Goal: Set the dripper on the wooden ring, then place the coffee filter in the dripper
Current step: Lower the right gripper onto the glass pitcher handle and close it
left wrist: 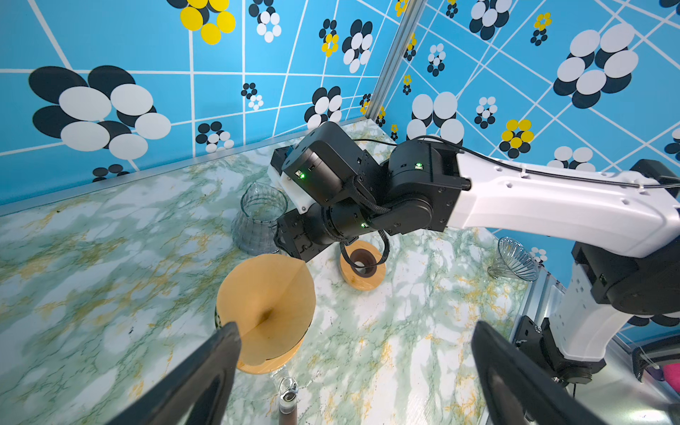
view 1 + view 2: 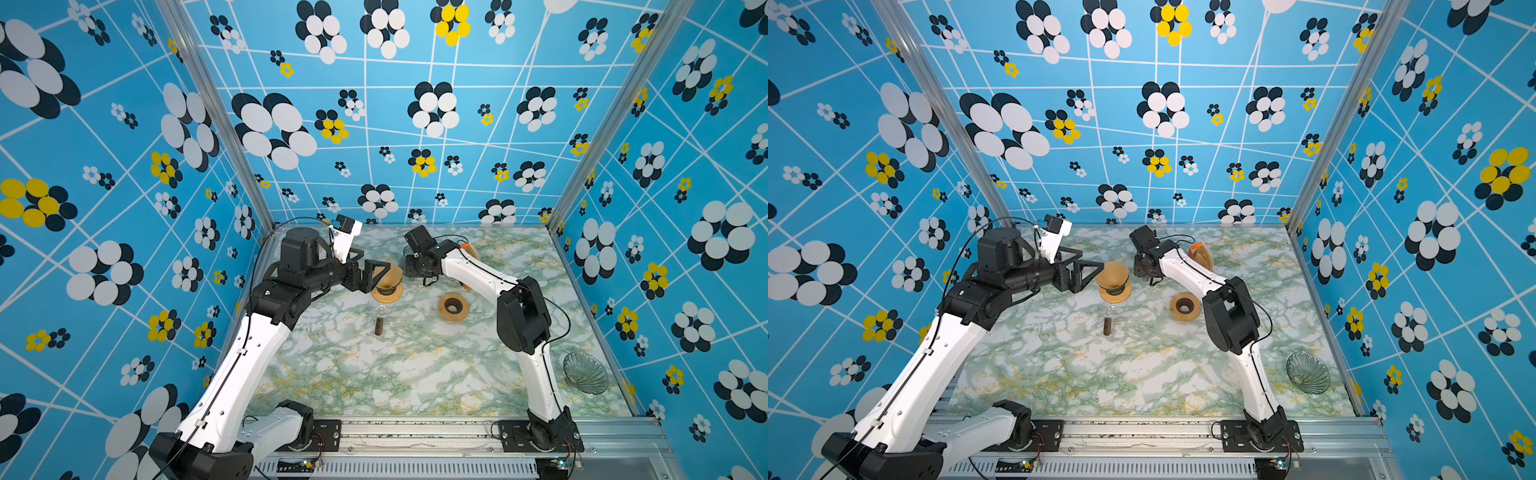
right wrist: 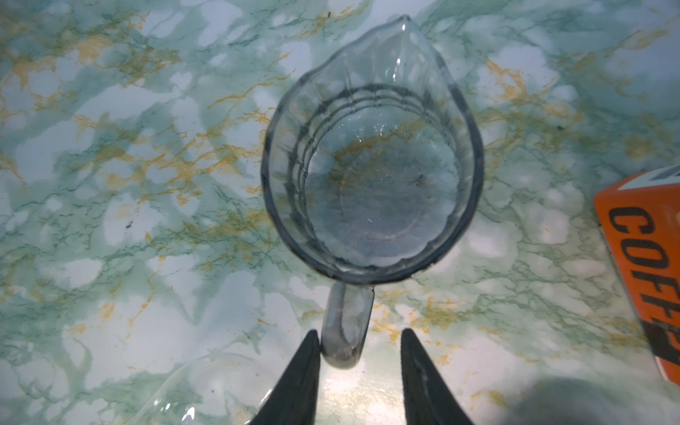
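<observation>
Brown paper cone filter (image 1: 265,305) sits open-mouthed in the dark dripper with a round wooden base (image 1: 257,365), on the green marbled worktop (image 2: 415,365).
The left claw (image 1: 355,327) is spread wide and empty, 1 finger (image 1: 220,353) just beside the filter's rim. The right claw (image 3: 358,333) straddles the handle (image 3: 344,320) of the clear glass carafe (image 3: 368,165): 1 finger touches it, the other stands apart, so nothing is clamped.

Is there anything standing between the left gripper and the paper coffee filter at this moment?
Nothing visible does. The left gripper stands open right beside the brown paper filter, which sits in the wood-based dripper. The small brown vial lies further forward, off that line.
</observation>
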`<action>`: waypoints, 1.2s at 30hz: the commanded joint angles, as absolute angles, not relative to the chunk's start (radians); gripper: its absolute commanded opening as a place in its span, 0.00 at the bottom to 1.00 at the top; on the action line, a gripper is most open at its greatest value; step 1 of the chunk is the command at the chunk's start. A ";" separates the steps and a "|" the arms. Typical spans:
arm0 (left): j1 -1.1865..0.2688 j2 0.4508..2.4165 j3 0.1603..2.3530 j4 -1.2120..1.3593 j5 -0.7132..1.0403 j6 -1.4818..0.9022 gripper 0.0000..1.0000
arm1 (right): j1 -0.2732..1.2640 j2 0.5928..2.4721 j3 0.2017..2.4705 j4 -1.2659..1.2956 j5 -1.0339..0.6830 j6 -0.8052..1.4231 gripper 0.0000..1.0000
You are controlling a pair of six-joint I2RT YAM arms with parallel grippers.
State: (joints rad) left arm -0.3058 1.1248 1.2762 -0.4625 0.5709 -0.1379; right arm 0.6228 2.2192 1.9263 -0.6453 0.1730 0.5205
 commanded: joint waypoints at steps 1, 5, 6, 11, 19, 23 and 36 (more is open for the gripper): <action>-0.311 1.136 1.264 -0.436 0.597 -0.142 0.99 | 0.627 2.247 1.951 -0.687 0.225 0.526 0.37; -0.317 1.140 1.264 -0.437 0.601 -0.142 0.99 | 0.622 2.252 1.960 -0.687 0.227 0.519 0.34; -0.318 1.140 1.264 -0.438 0.603 -0.141 0.99 | 0.621 2.256 1.965 -0.688 0.222 0.514 0.34; -0.319 1.143 1.265 -0.439 0.623 -0.136 0.99 | 0.617 2.274 1.988 -0.688 0.206 0.498 0.31; -0.331 1.167 1.291 -0.508 0.668 -0.071 0.99 | 0.614 2.299 2.019 -0.688 0.194 0.492 0.29; -0.337 1.185 1.303 -0.541 0.620 -0.051 0.99 | 0.611 2.312 2.034 -0.691 0.194 0.489 0.27; -0.341 1.193 1.302 -0.538 0.587 -0.064 0.99 | 0.607 2.338 2.072 -0.716 0.200 0.464 0.21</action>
